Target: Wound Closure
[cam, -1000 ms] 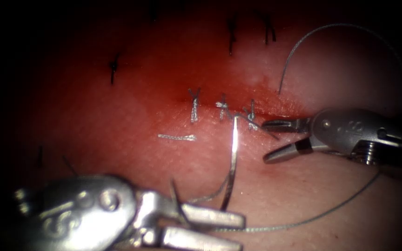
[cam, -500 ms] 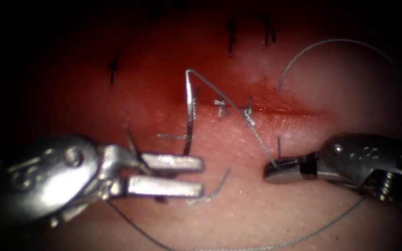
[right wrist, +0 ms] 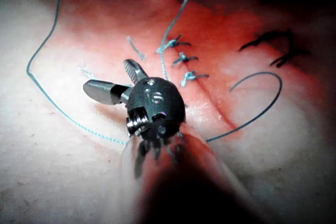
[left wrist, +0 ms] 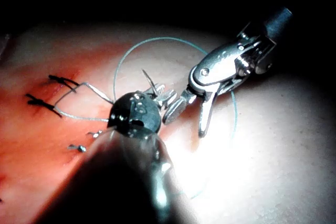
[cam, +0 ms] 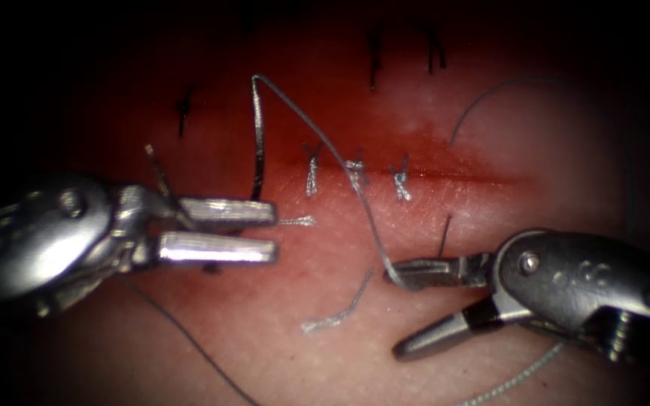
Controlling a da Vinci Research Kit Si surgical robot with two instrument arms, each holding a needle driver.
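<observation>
The tissue (cam: pixel 490 353) carries three stitches along its cut (cam: pixel 445 177). At nine o'clock, the left tool (cam: pixel 274 231) grips the needle (cam: pixel 257 135), clear of tissue. At four o'clock, the right tool (cam: pixel 400 316) gapes, thread (cam: pixel 340 162) touching its upper jaw; keep that strand taut.

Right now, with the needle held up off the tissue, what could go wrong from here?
1. The right tool has its jaws open, and the thread only lies against its upper jaw, so the strand may slip away.
2. That thread runs from the needle, which the left tool holds near its middle, clear of the tissue. It passes straight over the middle stitch and could snag there.
3. A cut end of thread lies loose nearby and might tangle.
</observation>
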